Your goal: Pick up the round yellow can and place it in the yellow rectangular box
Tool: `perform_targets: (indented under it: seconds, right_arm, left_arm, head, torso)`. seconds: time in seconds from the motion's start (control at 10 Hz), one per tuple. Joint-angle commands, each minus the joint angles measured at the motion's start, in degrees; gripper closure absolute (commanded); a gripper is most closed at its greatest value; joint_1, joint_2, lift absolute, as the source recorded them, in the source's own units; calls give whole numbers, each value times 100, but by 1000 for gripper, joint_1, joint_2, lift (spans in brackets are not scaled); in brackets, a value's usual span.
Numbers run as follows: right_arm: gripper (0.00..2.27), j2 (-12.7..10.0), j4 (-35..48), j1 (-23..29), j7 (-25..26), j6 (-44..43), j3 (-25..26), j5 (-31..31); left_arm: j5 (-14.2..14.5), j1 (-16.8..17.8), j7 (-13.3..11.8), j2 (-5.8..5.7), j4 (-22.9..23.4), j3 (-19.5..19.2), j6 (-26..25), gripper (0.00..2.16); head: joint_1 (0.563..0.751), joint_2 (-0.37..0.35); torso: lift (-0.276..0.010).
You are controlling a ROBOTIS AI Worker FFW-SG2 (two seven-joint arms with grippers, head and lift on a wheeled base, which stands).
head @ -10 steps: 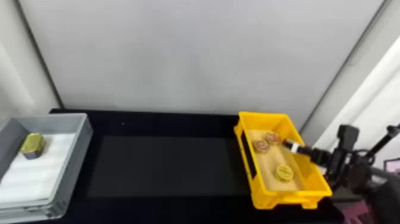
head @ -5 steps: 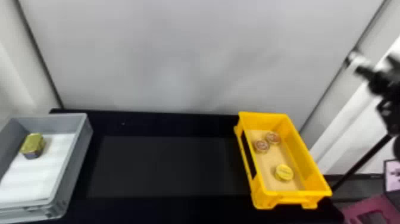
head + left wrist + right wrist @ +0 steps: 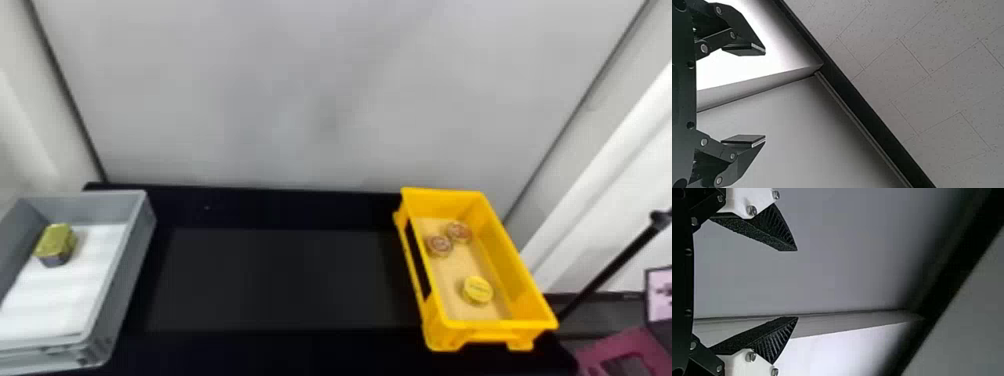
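One round yellow can [image 3: 478, 290], in yellow box [image 3: 509, 265], near two tins [image 3: 440, 246]

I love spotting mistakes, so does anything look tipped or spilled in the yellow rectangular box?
Nothing stands out: in the yellow rectangular box, the round yellow can and two round reddish cans lie flat, nothing spilled.

Yellow rectangular box [image 3: 505, 260]: smooth plastic look. Gray box [image 3: 125, 272]: same. Table [image 3: 275, 280] dark, matt. Gold-green tin [image 3: 56, 240] metallic-looking. Wall panel [image 3: 325, 90] smooth. Ceiling tiles [image 3: 922, 90] matt, pitted. Left tool [image 3: 765, 95]: smooth, metal pins [image 3: 704, 48]. Right tool [image 3: 797, 284]: rough grainy pads [image 3: 752, 230], smooth white plastic-looking mounts [image 3: 738, 201], shiny metal screws [image 3: 751, 210].
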State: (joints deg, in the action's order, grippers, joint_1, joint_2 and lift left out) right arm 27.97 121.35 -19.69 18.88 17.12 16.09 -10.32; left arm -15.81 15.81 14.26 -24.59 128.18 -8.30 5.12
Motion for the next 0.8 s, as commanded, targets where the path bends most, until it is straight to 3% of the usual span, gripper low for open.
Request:
perform_targets:
  seconds: [0.0,0.1,0.3,0.5,0.6,0.7]
  right_arm:
    - [219,-20,503,-588,63,-490,-536,557]
    - [219,15,785,-782,19,-718,-642,935]
    - [219,428,1268,-1230,45,-798,-993,1260]
    - [219,692,1453,-1379,1,-736,-1327,1709]
    - [219,657,1391,-1370,19,-718,-1380,1709]
    - [219,657,1347,-1432,10,-754,-1442,1709]
  left_arm:
    - [-1,10,16,41,-4,-23,7,450]
    - [-1,27,16,-3,-4,-23,7,450]
    - [-1,36,104,32,-4,-111,86,450]
    - [-1,18,183,59,5,-155,121,450]
    - [-1,-25,183,138,-4,-234,182,450]
    - [-1,-43,201,129,-30,-199,209,450]
  head:
    - [694,-169]
    - [694,-169]
    - [694,-169]
    - [694,-169]
    - [694,-169]
    - [694,-169]
  torso:
    - [0]
    - [0]
    - [0]
    - [0]
    - [0]
    - [0]
